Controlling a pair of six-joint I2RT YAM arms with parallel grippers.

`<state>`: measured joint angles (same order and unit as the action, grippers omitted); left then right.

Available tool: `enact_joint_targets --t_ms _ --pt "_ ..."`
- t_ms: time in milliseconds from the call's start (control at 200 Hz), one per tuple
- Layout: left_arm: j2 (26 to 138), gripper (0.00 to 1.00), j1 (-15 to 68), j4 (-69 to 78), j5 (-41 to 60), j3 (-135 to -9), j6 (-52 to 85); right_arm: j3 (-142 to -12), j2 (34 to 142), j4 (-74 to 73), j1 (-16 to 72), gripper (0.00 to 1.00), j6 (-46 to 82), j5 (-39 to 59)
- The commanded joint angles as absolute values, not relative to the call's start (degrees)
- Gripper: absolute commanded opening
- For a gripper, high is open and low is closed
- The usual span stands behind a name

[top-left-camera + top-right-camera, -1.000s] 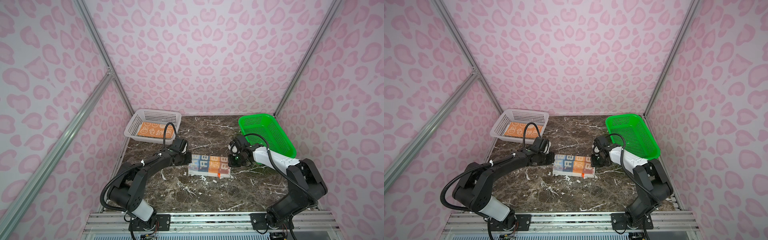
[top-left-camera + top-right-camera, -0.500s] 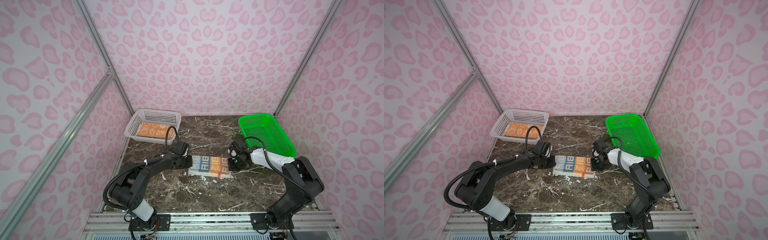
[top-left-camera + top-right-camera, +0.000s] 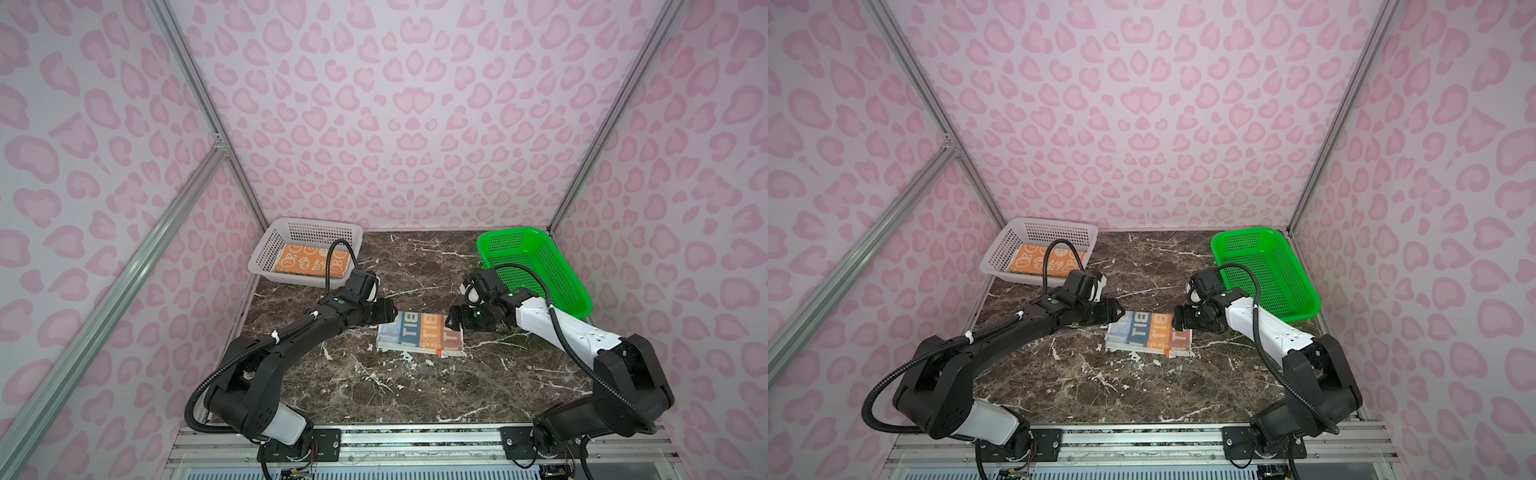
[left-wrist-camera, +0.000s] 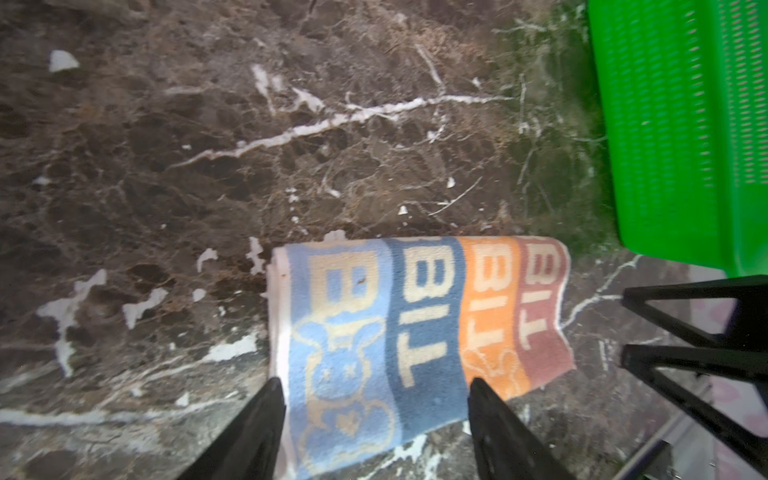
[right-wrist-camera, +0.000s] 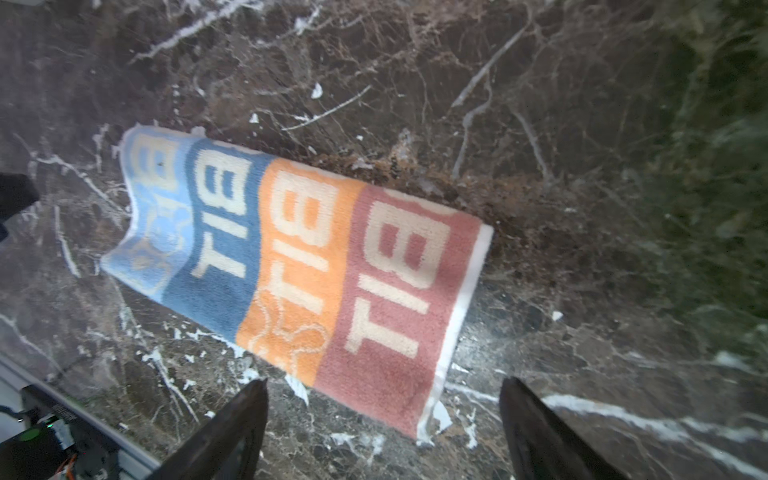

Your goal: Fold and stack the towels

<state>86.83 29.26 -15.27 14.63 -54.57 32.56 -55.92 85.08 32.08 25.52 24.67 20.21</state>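
Terry striped towel [image 3: 419, 334], folded, mid-table. My left gripper [image 3: 390, 318] and right gripper [image 3: 454, 322] reach low at its far corners, jaws spread, empty. Only top views show orange towel [image 3: 309, 266] in white basket [image 3: 307, 224], far left.

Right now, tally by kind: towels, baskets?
Towels in view: 2 (striped lettered towel, orange bunny towel)
Baskets: 2 (white basket, green basket)
Total: 4

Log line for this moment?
left gripper open | right gripper open | striped towel folded on table, between grippers | orange towel in white basket
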Motion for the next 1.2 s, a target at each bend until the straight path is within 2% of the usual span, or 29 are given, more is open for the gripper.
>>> enact_joint_targets --t_ms 0,175,540,780,940,1195 --pt "88.66 0.72 29.48 -12.0 22.53 -55.42 37.11 -54.34 85.07 26.52 25.88 0.92 29.35 27.25" --pt "90.28 0.72 31.18 -9.3 23.58 -51.99 39.7 -49.94 85.73 20.18 26.92 0.97 33.46 32.56" --pt "90.39 0.72 31.82 -10.46 21.82 -43.32 38.16 -45.3 89.71 21.41 27.11 0.99 30.04 30.46" --pt "88.83 0.75 31.82 -20.18 17.49 -53.46 31.38 -50.22 85.55 27.51 26.99 0.99 28.2 26.99" --pt "96.25 0.82 31.6 -32.97 10.28 -64.68 26.16 -52.38 86.81 31.19 26.63 0.99 25.74 23.84" --pt "100.02 0.86 30.86 -33.0 7.66 -65.54 26.61 -50.98 90.03 28.6 26.59 0.99 25.34 23.03"
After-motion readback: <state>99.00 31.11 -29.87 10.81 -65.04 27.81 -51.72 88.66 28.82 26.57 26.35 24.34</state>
